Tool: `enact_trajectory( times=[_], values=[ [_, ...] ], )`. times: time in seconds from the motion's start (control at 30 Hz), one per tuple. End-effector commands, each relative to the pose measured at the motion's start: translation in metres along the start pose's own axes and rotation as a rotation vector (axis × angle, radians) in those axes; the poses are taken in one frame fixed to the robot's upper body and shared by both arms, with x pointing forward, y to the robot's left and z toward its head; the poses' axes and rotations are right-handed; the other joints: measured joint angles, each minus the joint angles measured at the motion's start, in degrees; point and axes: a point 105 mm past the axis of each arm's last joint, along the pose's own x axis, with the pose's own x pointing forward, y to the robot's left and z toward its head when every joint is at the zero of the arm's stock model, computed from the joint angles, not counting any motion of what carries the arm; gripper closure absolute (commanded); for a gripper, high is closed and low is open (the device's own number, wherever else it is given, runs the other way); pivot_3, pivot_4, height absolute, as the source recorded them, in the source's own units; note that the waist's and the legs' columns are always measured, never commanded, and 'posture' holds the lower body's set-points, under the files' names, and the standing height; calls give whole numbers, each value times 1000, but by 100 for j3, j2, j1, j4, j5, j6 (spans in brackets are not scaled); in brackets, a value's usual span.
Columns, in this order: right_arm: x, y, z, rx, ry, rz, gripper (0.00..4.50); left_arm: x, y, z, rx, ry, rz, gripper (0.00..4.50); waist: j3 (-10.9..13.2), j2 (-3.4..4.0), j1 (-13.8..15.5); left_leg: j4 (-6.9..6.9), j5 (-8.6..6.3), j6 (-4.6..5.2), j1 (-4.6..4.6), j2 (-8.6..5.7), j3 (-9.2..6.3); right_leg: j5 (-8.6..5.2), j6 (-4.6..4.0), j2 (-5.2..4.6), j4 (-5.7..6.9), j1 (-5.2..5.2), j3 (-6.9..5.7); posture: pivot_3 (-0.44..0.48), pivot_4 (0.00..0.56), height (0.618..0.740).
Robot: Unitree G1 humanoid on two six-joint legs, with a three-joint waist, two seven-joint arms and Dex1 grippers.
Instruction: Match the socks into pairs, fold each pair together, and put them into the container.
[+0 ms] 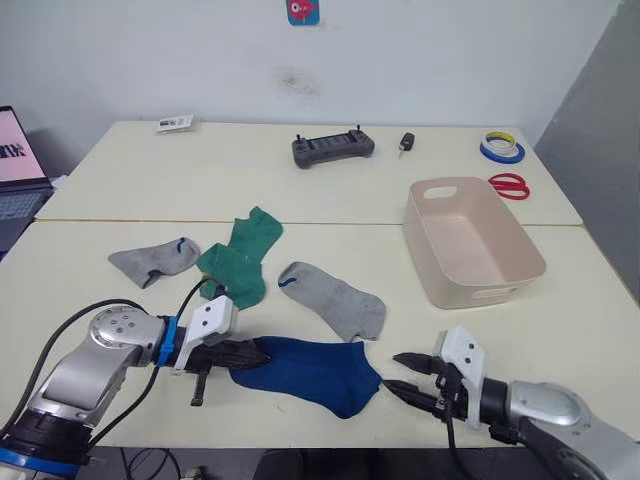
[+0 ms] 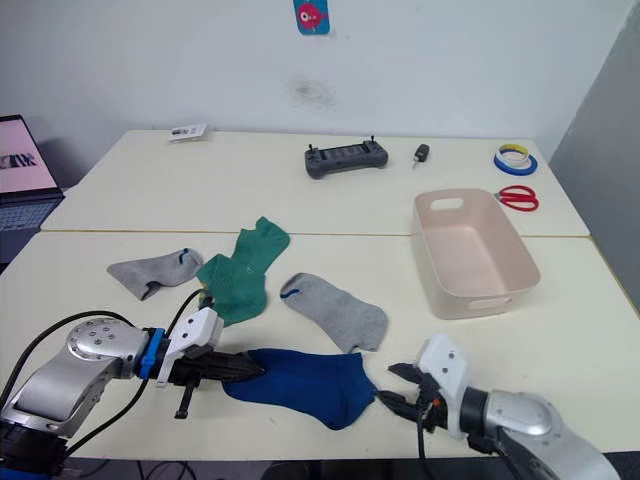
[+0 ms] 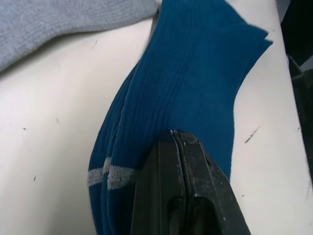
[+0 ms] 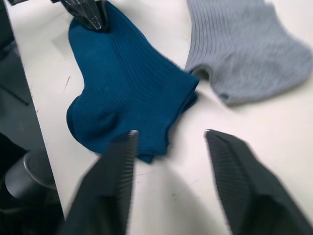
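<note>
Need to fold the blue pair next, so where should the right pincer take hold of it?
Take the free end of the dark blue pair nearest the right pincer, coming in low along the table from the robot's right. The left pincer is shut on the opposite end, the socks lie flat and stacked, and the right pincer is open just short of that edge.

Two cream benches (image 1: 330, 200) stand pushed together, a seam between them, against a plain white wall (image 1: 420, 60) bearing a small red-and-blue sticker (image 1: 303, 10). A grey panel (image 1: 605, 150) rises on the right. A laptop (image 1: 20, 160) sits at left.
</note>
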Motion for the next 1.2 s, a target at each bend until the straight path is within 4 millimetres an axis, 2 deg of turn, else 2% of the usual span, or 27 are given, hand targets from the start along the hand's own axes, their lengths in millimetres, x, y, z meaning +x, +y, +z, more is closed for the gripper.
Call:
enact_trajectory(
  times=[0.03, 0.13, 0.33, 0.4, 0.47, 0.67, 0.7, 1.0, 1.2],
  values=[
    [7, 13, 0, 25, -8, 2, 1143, 0, -1, -1, 16, 2, -3, 4500, 0, 0, 3, 0, 0, 0, 0, 0, -1, 0, 0, 0, 0, 0, -1, 0, 150, 740],
    [18, 14, -8, 56, 16, -31, 1143, 1, 0, -2, 19, 7, -4, 4500, 0, 0, 3, 0, 0, 0, -1, 0, -1, 0, 0, 0, 0, 0, -2, 0, 150, 740],
    [34, 17, -16, -27, 66, -65, 1143, 3, 1, -1, 23, 3, -6, 4500, -2, -4, 0, 0, 0, 0, 1, 0, -1, 0, 0, 0, 0, 0, -2, 0, 150, 740],
    [37, 17, -19, -42, 81, -74, 1515, 3, 1, -1, 23, 2, -6, 4500, -3, -5, -4, 0, 0, 0, 2, 1, -1, 0, 0, 2, 0, 0, -2, 0, 150, 740],
    [37, 18, -20, -55, 86, -69, 2087, 2, 2, -1, 27, 4, -2, 4500, -4, -6, -4, 0, 0, 0, 3, 1, 0, 0, 0, 3, 0, 0, -1, 0, 150, 740],
    [29, 8, -13, -111, 79, -70, 4269, 2, 4, 1, 28, -12, 18, 4500, -4, -6, 4, 0, 0, 0, 1, 1, -2, 0, 0, 3, 0, 0, -3, 0, 150, 740],
    [27, 7, -12, -115, 79, -68, 4482, 2, 4, 2, 27, -18, 22, 4500, -4, -6, 5, 0, 0, 0, 1, 0, -2, 0, 1, 2, -1, 0, -2, 0, 150, 740],
    [2, -8, 4, -188, 122, 30, 4482, 8, 0, 20, 35, -73, 4, 4500, -3, -6, 9, 2, 0, 0, -2, -3, -2, 0, 1, 0, -1, 2, -4, 0, 150, 740],
    [-13, -14, 15, -226, 174, 115, 4482, 21, -10, 33, 40, -117, -40, 4500, -1, -4, 8, 2, 0, 0, -2, -2, -1, 0, 0, 0, -1, 2, -2, 0, 150, 740]
  ],
)
